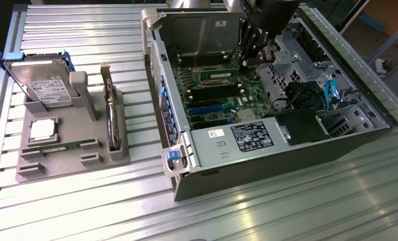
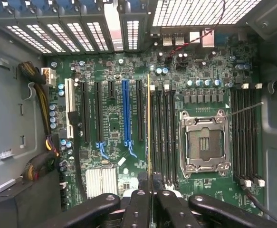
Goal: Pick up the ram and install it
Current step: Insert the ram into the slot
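You are viewing the gripper with its black, rounded fingers clenching the ram, a thin green board that is showing edge-on as a narrow line running alongside the long black memory slots and near the square metal processor socket. In the exterior view, the ram is hanging at upper middle inside the open grey metal computer case, while a matching green stick is lying in the grey moulded tray at the exterior view's left.
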Robot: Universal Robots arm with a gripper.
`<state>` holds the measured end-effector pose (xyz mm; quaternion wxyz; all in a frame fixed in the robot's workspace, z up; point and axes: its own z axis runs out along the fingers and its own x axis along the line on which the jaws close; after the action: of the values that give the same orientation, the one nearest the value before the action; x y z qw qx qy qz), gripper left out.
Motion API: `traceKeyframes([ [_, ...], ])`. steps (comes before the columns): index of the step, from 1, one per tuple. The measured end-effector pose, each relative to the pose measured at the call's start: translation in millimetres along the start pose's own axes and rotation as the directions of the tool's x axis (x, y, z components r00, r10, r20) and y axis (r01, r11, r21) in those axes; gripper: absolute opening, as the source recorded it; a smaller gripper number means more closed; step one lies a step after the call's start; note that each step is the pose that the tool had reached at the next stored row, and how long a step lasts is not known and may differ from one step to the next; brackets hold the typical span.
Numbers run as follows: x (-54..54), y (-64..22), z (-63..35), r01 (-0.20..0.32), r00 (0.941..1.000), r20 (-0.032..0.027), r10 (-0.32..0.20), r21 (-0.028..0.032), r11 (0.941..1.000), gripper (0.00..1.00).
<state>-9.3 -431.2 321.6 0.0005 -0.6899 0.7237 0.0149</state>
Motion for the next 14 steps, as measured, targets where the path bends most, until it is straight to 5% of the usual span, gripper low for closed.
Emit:
traceKeyframes([
  [14, 0.3, -0.6, 15.8, 0.000, 1.0000, 0.0000, 0.000, 0.0000, 1.0000, 0.12],
])
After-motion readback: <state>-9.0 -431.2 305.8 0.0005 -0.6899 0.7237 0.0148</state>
